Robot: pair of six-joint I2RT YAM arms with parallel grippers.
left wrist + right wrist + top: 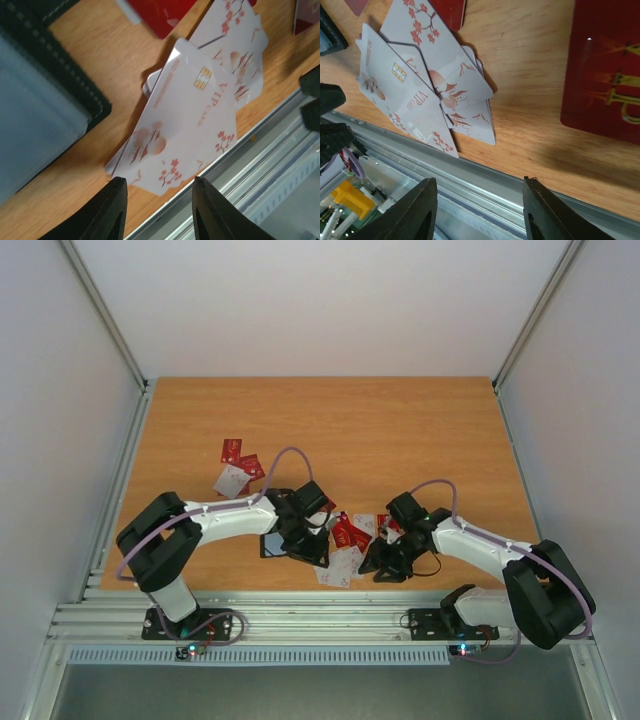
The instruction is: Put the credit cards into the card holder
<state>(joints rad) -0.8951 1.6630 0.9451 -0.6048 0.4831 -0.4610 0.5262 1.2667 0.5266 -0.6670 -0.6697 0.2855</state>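
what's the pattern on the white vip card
White VIP card: reddish blossom sprigs on white, clearest in the left wrist view.

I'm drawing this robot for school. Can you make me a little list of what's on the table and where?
table: wooden
white cards: overlapping pile by the front edge
red cards: some beside the pile, some farther back left
card holder: open, left of the pile
left gripper: open, empty, right by the pile
right gripper: open, empty, by the front edge
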